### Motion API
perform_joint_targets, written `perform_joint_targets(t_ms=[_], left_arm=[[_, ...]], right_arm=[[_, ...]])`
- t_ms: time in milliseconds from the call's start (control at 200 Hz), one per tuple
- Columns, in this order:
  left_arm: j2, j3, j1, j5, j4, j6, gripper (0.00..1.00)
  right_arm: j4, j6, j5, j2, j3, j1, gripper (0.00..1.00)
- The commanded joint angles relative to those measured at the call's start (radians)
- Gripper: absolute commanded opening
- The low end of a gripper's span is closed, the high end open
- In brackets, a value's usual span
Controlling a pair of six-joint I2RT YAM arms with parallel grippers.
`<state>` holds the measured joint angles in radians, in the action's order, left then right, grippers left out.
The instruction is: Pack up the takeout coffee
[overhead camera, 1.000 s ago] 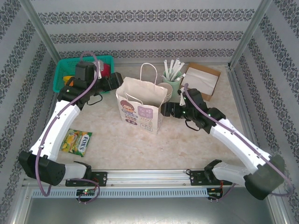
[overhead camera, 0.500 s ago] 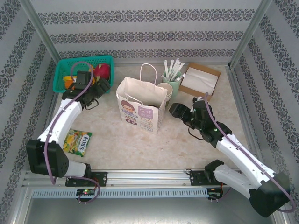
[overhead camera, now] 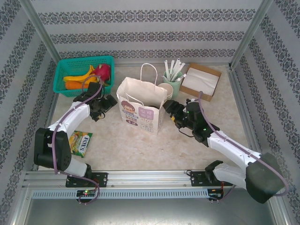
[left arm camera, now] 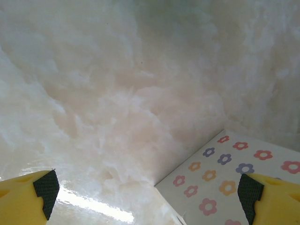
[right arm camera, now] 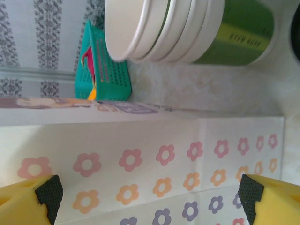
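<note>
- Because both arms sit so close to the paper bag (overhead camera: 140, 112), one small bump could tip it over or push it along.
- The left gripper (overhead camera: 110, 102) has its jaws wide open and holds nothing. It is down near the table (overhead camera: 122, 145), just by the bag's left side.
- The right gripper (overhead camera: 168, 109) is wide open and empty too, right next to the bag's flowery side.
- I cannot tell where the takeout coffee is. It may be down inside the bag, hidden by the paper. If so, a knock could spill it.
- The stack of cups (overhead camera: 165, 89) stands just behind the right gripper, so a swing of that arm could knock it over.
- The table is pale, smooth and shiny like stone. It looks slippy, so the bag may slide.
- The walls (overhead camera: 150, 37) have grey patterned stripes.
- A teal basket (overhead camera: 61, 75) of fruit is at the back left, and a brown box (overhead camera: 206, 70) is at the back right.
</note>
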<state>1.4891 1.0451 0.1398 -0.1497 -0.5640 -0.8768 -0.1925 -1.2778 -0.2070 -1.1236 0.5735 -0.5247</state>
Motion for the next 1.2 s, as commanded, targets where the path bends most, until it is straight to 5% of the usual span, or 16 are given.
perform_joint_targets(t_ms=[0, 550, 824, 1194], left_arm=[[0.027, -0.005, 0.023, -0.025, -0.019, -0.002, 1.00], [-0.055, -0.096, 0.086, 0.012, -0.070, -0.049, 1.00], [-0.074, -0.095, 0.115, 0.005, -0.095, -0.082, 1.00], [-0.186, -0.069, 0.088, 0.087, -0.114, -0.050, 1.00]], right_arm=[[-0.081, -0.009, -0.033, -0.037, 0.062, -0.020, 0.98], [-0.130, 0.034, -0.093, -0.275, 0.221, 0.027, 0.98], [-0.072, 0.081, -0.083, -0.212, 0.206, 0.078, 0.98], [0.283, 0.349, -0.049, -0.071, 0.282, 0.245, 0.98]])
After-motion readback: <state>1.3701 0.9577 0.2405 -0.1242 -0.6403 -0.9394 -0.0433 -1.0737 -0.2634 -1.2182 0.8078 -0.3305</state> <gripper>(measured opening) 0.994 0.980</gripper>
